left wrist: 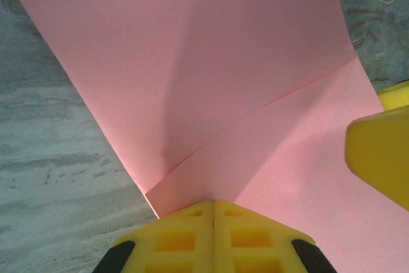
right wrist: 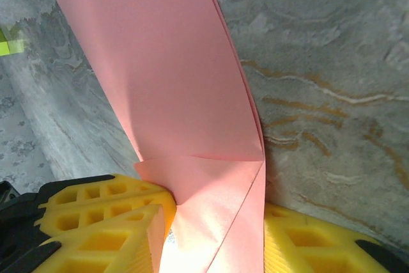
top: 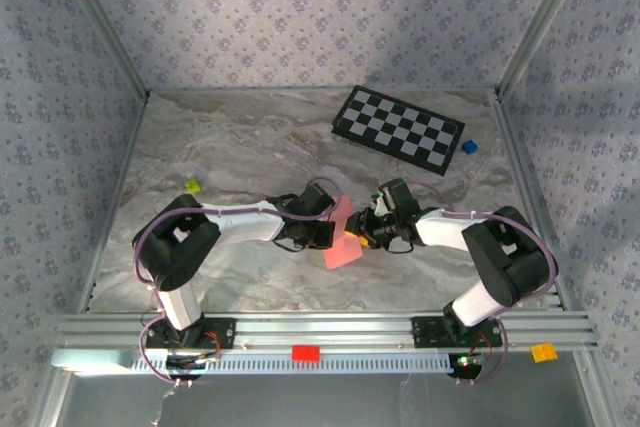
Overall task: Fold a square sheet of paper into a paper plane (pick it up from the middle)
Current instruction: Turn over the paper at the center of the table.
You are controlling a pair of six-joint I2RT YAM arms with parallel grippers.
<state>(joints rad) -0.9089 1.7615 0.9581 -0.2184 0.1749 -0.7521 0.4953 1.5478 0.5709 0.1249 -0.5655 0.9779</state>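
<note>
Though paper (right wrist: pixel 185 87) spans the right tool (right wrist: pixel 214 215), contact at its tips is unclear.

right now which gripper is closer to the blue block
Right. The right gripper is down-left of the blue block; the left gripper is farther left, beyond the pink paper.

Looks like a robot lab booth. Boxed in by patterned panels (top: pixel 300 17) and aluminium rail (top: pixel 330 329). Marbled table (top: pixel 220 147), checkerboard (top: pixel 398 130).
</note>
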